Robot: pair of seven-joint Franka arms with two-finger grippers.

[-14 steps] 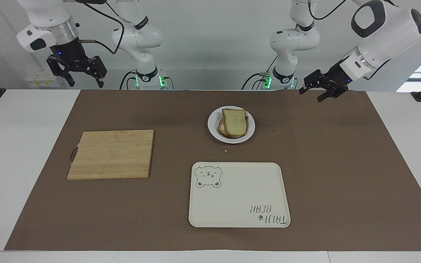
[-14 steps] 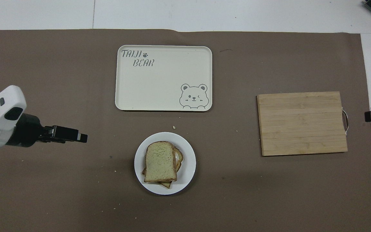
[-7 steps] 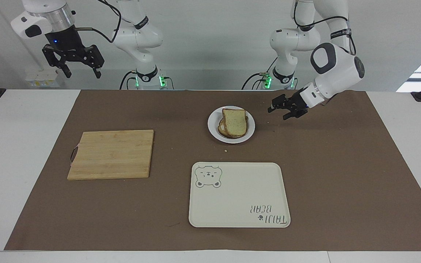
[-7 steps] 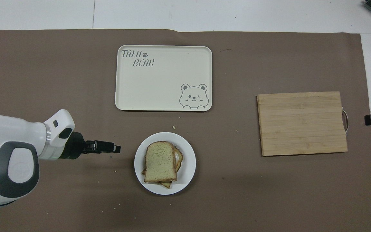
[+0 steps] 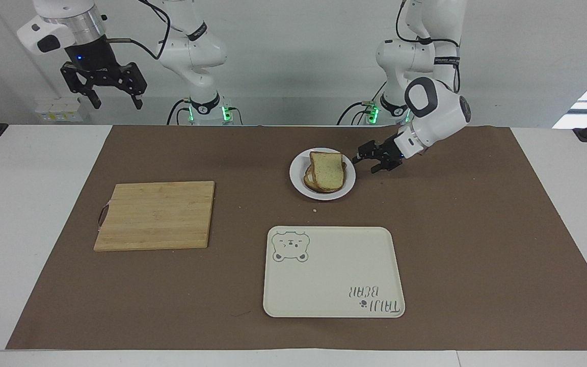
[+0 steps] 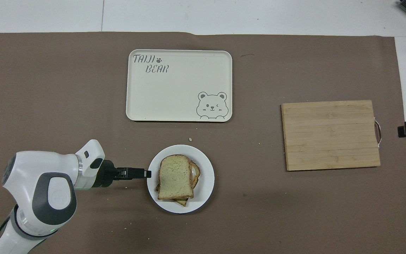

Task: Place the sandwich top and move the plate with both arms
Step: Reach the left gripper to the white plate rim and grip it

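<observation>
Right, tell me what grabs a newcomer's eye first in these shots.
The stacked sandwich, its sandwich top uppermost, on the plate mid-table, with the left pincer low at the plate's rim on the left arm's end, open. Next, the cream bear tray farther from the robots and the wooden cutting board toward the right arm's end. The right pincer waits high, open.

The counter (image 5: 28, 214) looks white, smooth and matt. A brown sheet (image 5: 477, 229) like matt paper covers most of it. The cutting board (image 5: 156, 215) is pale wood with visible strips and grain. The plate (image 5: 348, 181) looks like smooth white ceramic or plastic with a light gloss. On it, the sandwich top (image 5: 327, 170) has a porous, speckled crumb and a brown crust. Beside the plate, the tray (image 5: 334, 285) seems cream plastic, smooth and matt. The arm shells look like glossy white plastic.
</observation>
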